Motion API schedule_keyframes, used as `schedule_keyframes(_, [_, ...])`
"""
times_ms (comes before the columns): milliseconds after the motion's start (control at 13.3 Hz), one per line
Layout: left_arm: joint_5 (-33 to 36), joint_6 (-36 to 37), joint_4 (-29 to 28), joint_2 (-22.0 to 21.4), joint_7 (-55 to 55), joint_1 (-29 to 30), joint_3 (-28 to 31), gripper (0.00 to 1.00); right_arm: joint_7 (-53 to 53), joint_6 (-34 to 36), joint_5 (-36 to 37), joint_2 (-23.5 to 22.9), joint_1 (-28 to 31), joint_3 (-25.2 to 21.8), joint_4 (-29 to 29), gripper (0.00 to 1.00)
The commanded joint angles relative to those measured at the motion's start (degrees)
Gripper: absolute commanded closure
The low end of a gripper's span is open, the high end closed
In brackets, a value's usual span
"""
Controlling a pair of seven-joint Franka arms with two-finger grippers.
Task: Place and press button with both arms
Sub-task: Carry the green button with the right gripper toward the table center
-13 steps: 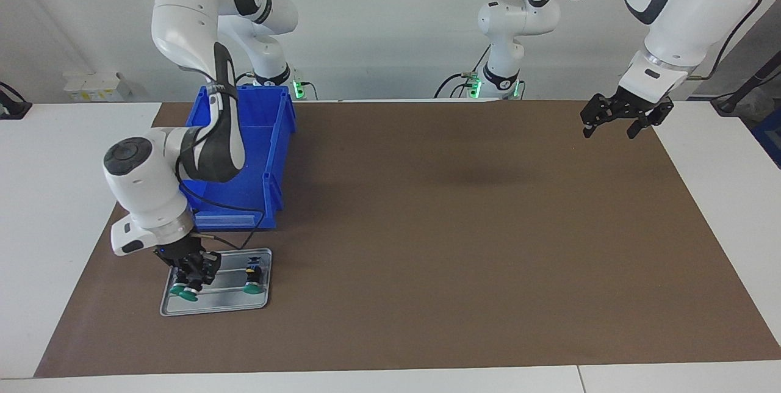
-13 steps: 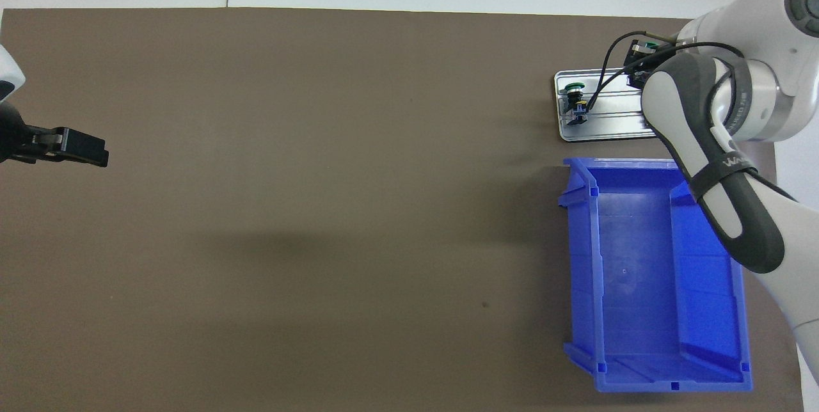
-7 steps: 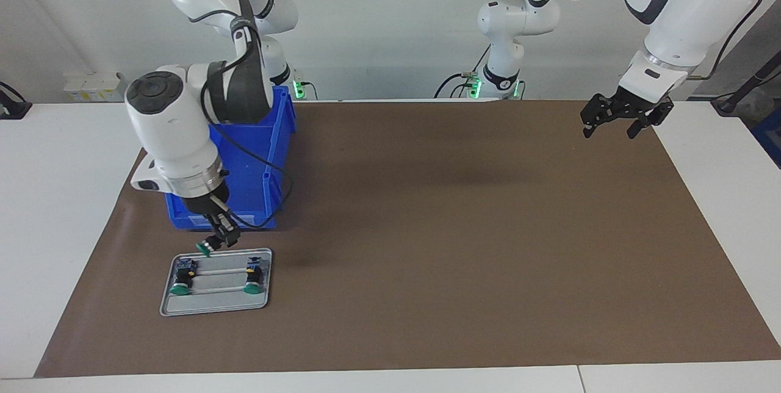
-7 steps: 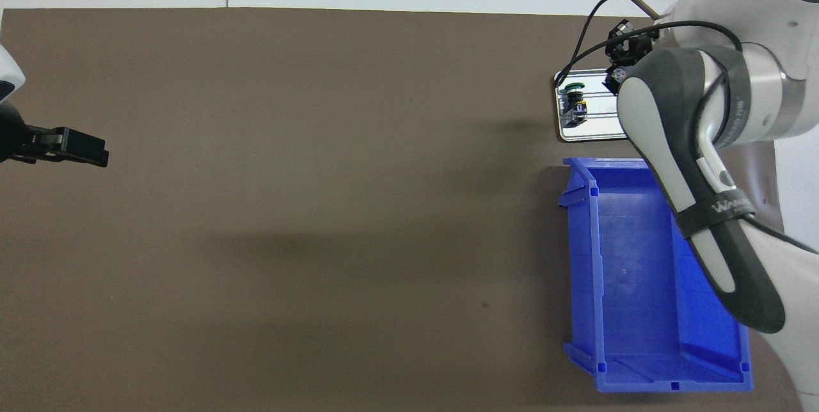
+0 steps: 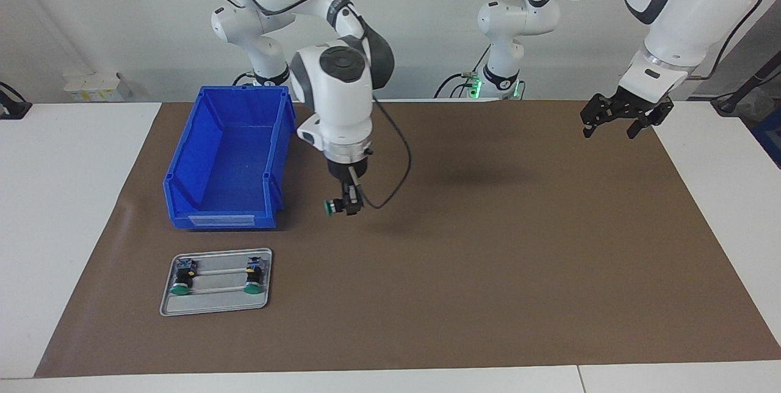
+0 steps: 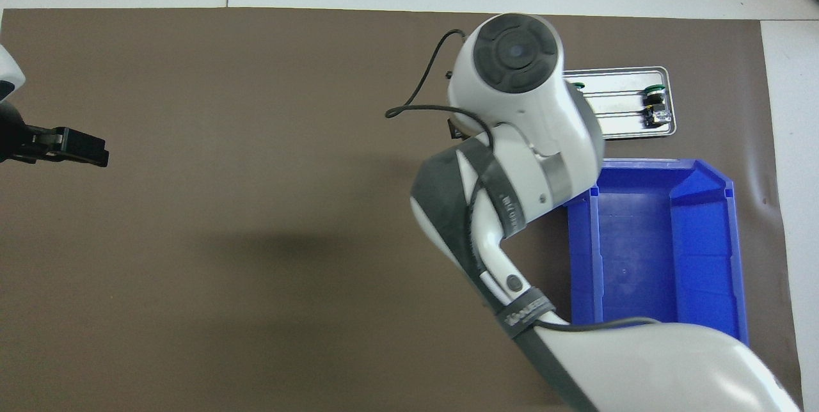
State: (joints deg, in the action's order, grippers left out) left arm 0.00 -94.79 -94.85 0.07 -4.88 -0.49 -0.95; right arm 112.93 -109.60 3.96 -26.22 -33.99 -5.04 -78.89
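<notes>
Nearest the robots, a blue plastic bin (image 5: pixel 229 158) stands open-topped on the brown mat (image 5: pixel 488 246) toward the right arm's end of the table, a pale label strip on the wall that faces away from the robots, its print too small to read. Beside it, the right gripper (image 5: pixel 349 204) hangs over bare mat, its fingers closed on a green-capped push button (image 5: pixel 330 206) held sideways in the air. From overhead the right arm (image 6: pixel 518 143) hides this gripper and its button; a band on the arm carries writing that cannot be made out. Farther from the robots than the bin, a shallow metal tray (image 5: pixel 215 306) holds two more green-capped buttons (image 5: pixel 181 277) lying apart, one at each end. Well apart, at the left arm's end, the left gripper (image 5: pixel 612 127) waits above the mat's edge, jaws spread wide and holding nothing; overhead, it is cut off at the picture's edge.
</notes>
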Motion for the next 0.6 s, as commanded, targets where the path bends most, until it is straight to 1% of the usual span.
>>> schedule_keyframes(0, [-0.1,-1.1,-1.0,-0.6,-0.1,0.3,-0.1,0.00,8.0,-1.0,2.6,-5.0,-6.8,-0.8,0.6,1.00])
schedule_keyframes(75, [-0.1,-1.1,-1.0,-0.6,-0.1,0.3,-0.1,0.00,13.1,-2.1,3.0,-8.9,-8.6,-0.5,3.5,1.00])
schedule_keyframes(150, [-0.1,-1.1,-1.0,-0.6,-0.1,0.3,-0.1,0.00,16.3,-3.3,3.1,-11.3,-9.2,-0.3,5.6,1.00])
schedule_keyframes(301, [-0.1,-1.1,-1.0,-0.6,-0.1,0.3,-0.1,0.00,17.2,-5.8,2.2,-12.2,-12.1,-0.3,5.2,1.00])
schedule_keyframes(376, [-0.1,-1.1,-1.0,-0.6,-0.1,0.3,-0.1,0.00,18.0,-8.3,1.8,-11.9,-12.5,-0.3,4.3,1.00])
schedule_keyframes(526, [-0.1,-1.1,-1.0,-0.6,-0.1,0.3,-0.1,0.00,22.1,-10.8,1.9,-11.9,-13.7,-0.3,2.3,1.00])
